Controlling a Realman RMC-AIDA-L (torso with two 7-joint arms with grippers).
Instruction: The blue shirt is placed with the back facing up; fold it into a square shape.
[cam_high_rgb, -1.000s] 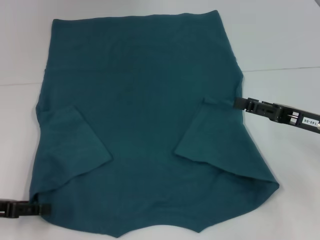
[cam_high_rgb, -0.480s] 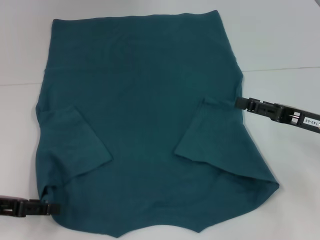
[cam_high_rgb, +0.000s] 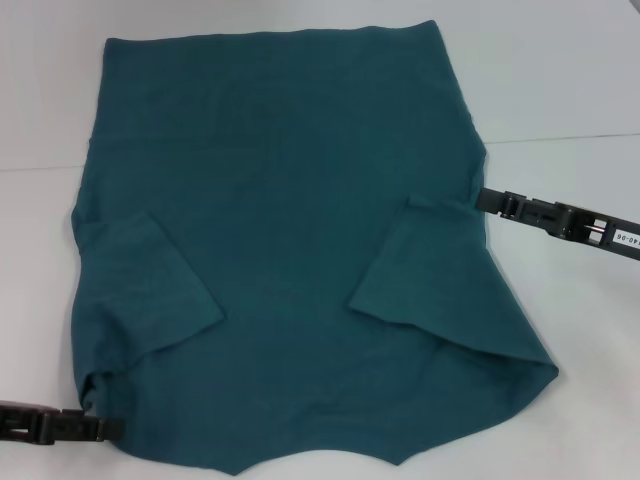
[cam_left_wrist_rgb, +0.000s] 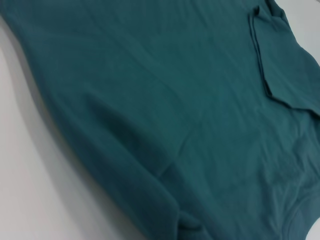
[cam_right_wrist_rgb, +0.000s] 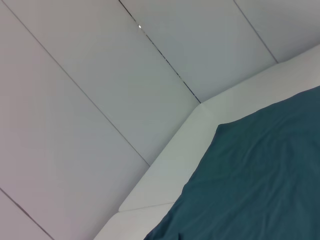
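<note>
From my right wrist I see the blue shirt (cam_right_wrist_rgb: 255, 185) lying on the white table (cam_right_wrist_rgb: 175, 165), with pale wall panels (cam_right_wrist_rgb: 100, 90) rising behind the table's corner.

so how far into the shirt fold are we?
Early. Done: the blue shirt lies spread on the table with both sleeves folded inward over the body. Now: the left claw is at the near left corner and the right claw at the right edge by the sleeve fold. Left: the side and lengthwise folds; the outline is far from square.
</note>
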